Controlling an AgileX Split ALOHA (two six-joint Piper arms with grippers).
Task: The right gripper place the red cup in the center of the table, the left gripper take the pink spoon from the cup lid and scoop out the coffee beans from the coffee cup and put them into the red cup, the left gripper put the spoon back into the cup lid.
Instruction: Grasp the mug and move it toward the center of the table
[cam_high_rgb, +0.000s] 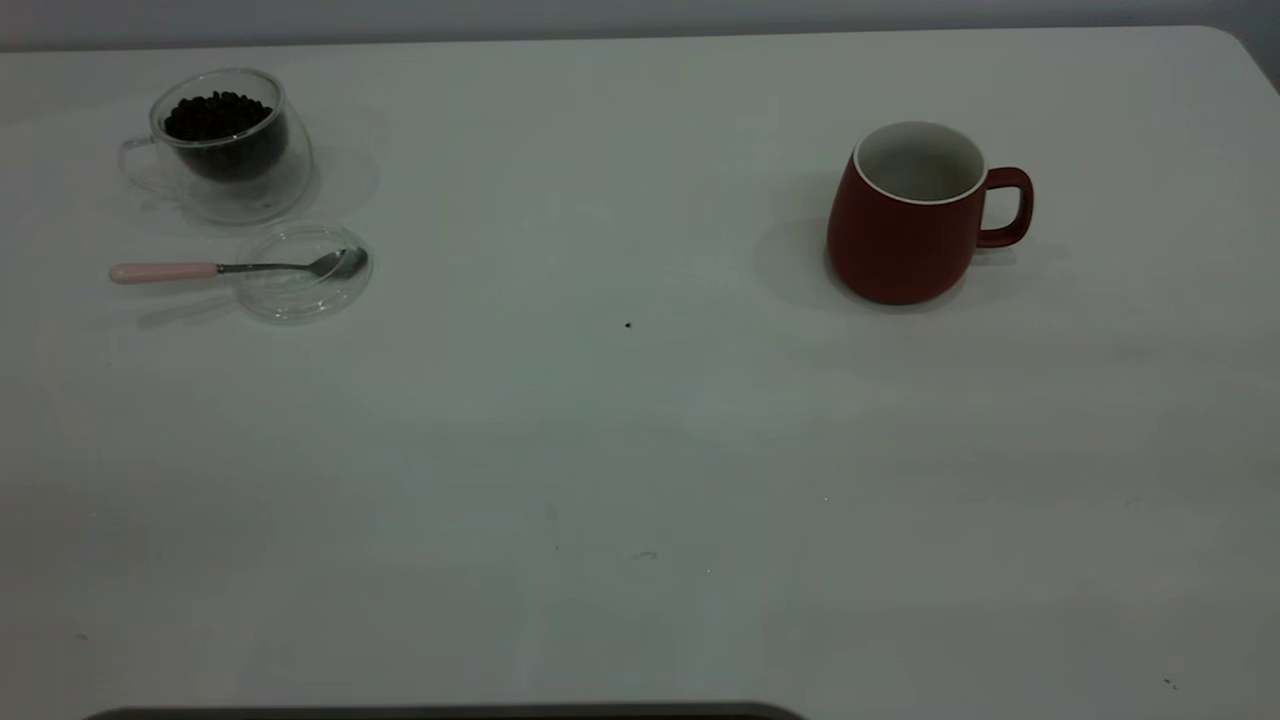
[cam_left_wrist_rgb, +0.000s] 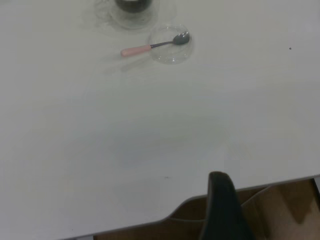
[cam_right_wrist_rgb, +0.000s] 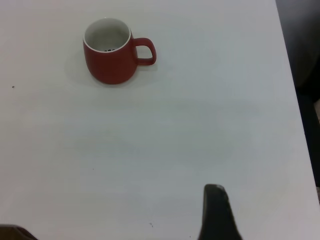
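Note:
The red cup stands upright at the right of the white table, handle to the right; the right wrist view shows the cup far from my right gripper. At far left, the clear coffee cup holds dark coffee beans. In front of it, the pink spoon rests with its bowl on the cup lid and its handle pointing left. My left gripper hangs over the table's near edge, far from the spoon. Neither arm shows in the exterior view.
A tiny dark speck lies near the table's middle. The rounded table corner is at the back right. Brown floor shows beyond the near edge in the left wrist view.

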